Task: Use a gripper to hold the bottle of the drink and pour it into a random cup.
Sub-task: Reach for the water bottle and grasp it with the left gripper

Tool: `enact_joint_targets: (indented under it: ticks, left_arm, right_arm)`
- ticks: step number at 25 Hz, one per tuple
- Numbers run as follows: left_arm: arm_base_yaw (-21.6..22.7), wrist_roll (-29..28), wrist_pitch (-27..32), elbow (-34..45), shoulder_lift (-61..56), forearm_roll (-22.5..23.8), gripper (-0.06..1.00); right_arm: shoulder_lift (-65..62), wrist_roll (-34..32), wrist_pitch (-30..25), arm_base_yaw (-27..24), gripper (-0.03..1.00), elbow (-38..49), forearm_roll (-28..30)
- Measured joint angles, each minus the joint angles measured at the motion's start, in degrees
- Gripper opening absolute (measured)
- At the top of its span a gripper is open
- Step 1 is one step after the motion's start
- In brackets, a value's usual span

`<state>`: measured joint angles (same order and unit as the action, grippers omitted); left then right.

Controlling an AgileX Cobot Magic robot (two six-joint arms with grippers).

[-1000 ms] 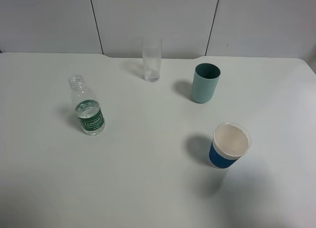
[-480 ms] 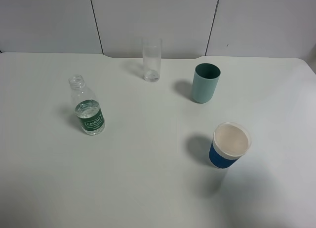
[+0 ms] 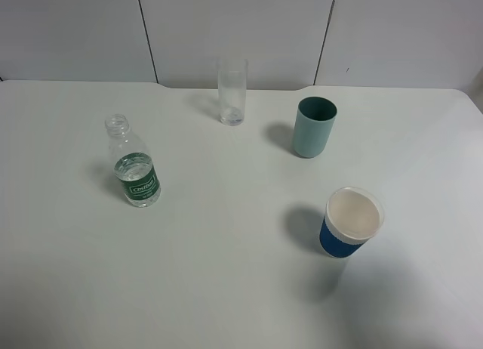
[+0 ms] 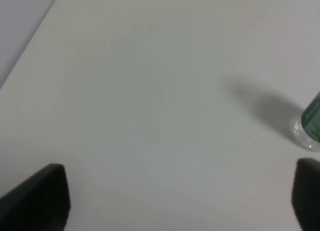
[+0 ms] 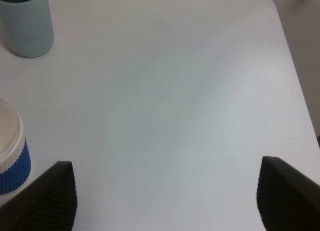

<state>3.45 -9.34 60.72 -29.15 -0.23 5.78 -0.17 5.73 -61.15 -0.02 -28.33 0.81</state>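
Finds the left pincer (image 4: 172, 201) spread wide over the worktop (image 3: 226, 281) near the upright bottle of the drink (image 3: 134, 171), the right pincer (image 5: 167, 196) likewise apart by the blue-sleeved paper cup (image 3: 351, 222) and teal cup (image 3: 313, 128), the tall clear cup (image 3: 232, 92) far back, well apart from the bottle.

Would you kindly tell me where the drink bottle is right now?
In the exterior high view, the bottle stands upright on the left side of the table; the tall clear glass, farther back to its right, is its nearest neighbour.
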Motion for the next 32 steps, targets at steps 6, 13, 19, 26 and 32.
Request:
enact_joint_targets:
  ticks: [6, 13, 19, 26, 32]
  left_arm:
    - [0.0, 0.0, 0.0, 0.0, 0.0, 0.0, 0.88]
    - [0.0, 0.0, 0.0, 0.0, 0.0, 0.0, 0.88]
    - [0.0, 0.0, 0.0, 0.0, 0.0, 0.0, 0.88]
    - [0.0, 0.0, 0.0, 0.0, 0.0, 0.0, 0.88]
    - [0.0, 0.0, 0.0, 0.0, 0.0, 0.0, 0.88]
  right_arm:
    - [0.0, 0.0, 0.0, 0.0, 0.74, 0.0, 0.0]
    - [0.0, 0.0, 0.0, 0.0, 0.74, 0.0, 0.0]
    - [0.0, 0.0, 0.0, 0.0, 0.74, 0.0, 0.0]
    - [0.0, 0.0, 0.0, 0.0, 0.74, 0.0, 0.0]
    - [0.0, 0.0, 0.0, 0.0, 0.74, 0.0, 0.0]
